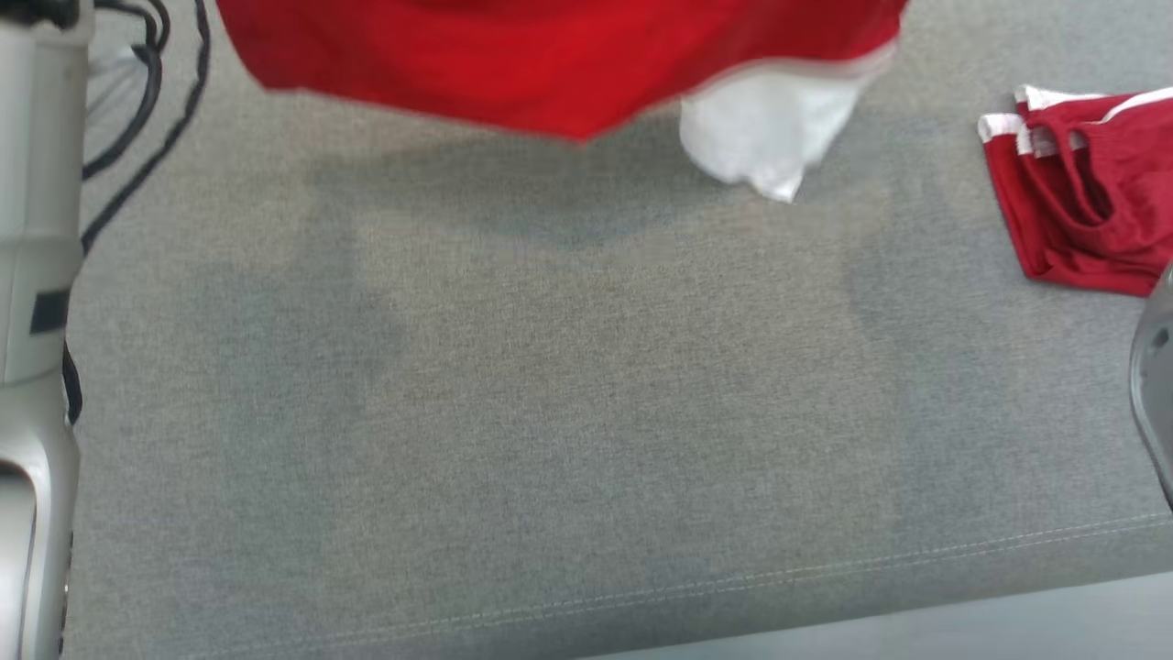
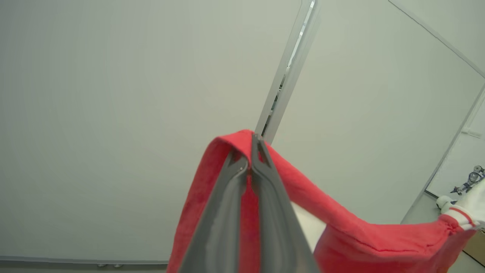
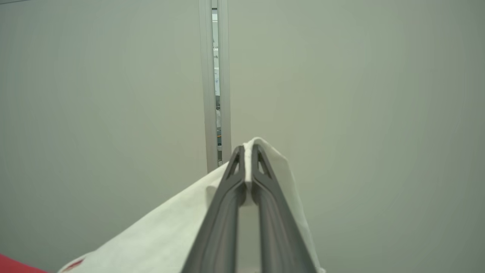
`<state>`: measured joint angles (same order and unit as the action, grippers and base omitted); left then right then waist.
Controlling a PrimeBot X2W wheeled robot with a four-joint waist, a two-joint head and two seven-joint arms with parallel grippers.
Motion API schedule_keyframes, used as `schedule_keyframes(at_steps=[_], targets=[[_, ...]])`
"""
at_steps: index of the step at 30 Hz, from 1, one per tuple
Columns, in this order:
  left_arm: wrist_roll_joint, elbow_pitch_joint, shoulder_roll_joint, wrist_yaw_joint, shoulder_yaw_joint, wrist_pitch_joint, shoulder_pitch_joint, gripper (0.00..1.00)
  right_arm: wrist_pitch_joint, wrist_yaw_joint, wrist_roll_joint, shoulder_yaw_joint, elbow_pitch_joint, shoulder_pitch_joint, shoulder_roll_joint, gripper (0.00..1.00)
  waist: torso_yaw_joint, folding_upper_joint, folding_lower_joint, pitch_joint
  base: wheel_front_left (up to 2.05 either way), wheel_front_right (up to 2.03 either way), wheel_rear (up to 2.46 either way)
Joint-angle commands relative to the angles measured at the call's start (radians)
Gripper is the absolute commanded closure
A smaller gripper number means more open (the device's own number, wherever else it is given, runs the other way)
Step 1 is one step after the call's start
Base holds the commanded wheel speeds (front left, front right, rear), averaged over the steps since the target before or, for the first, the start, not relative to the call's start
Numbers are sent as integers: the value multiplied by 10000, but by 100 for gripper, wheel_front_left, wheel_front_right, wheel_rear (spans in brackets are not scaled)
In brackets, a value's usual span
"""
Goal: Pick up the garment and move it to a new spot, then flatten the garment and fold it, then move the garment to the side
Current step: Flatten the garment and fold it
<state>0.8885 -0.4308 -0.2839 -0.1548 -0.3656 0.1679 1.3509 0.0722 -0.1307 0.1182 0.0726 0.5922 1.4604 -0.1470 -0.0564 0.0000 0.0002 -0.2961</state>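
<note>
The garment (image 1: 550,64) is red with a white part (image 1: 765,137); its lower edge hangs above the grey table (image 1: 550,412) at the top of the head view, casting a shadow. In the left wrist view my left gripper (image 2: 250,151) is shut on a red fold of the garment (image 2: 341,231), which drapes off to the right. In the right wrist view my right gripper (image 3: 248,155) is shut on a white edge of the garment (image 3: 166,231), with a bit of red at the lower left. Both grippers point toward a pale wall.
A second dark red garment (image 1: 1090,192) with white trim lies folded at the table's right edge. My pale left forearm (image 1: 37,330) with black cables stands along the left side. A grey arm part (image 1: 1156,385) shows at the right edge. The table's front seam (image 1: 733,577) runs near the bottom.
</note>
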Motion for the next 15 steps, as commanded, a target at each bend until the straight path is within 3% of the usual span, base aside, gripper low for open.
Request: schedule_keyframes(at_steps=[1, 2, 9, 15], targets=[[-211, -316, 183, 72, 60, -558, 667, 100, -505, 2, -292, 70, 341, 603, 37, 100, 189, 0, -2, -573, 0, 0, 0], [-211, -316, 183, 72, 60, -558, 667, 100, -505, 2, -292, 70, 341, 603, 37, 100, 189, 0, -2, -573, 0, 0, 0], [-1170, -2161, 489, 711, 169, -3438, 2371, 100, -2854, 2, -1502, 908, 2114, 2161, 338, 100, 226, 0, -2, -1229, 0, 0, 0], [-1036, -3519, 323, 1229, 313, -3905, 2388, 100, -3259, 2, -1398, 763, 3265, 2328, 703, 100, 29, 0, -2, -2256, 0, 0, 0]])
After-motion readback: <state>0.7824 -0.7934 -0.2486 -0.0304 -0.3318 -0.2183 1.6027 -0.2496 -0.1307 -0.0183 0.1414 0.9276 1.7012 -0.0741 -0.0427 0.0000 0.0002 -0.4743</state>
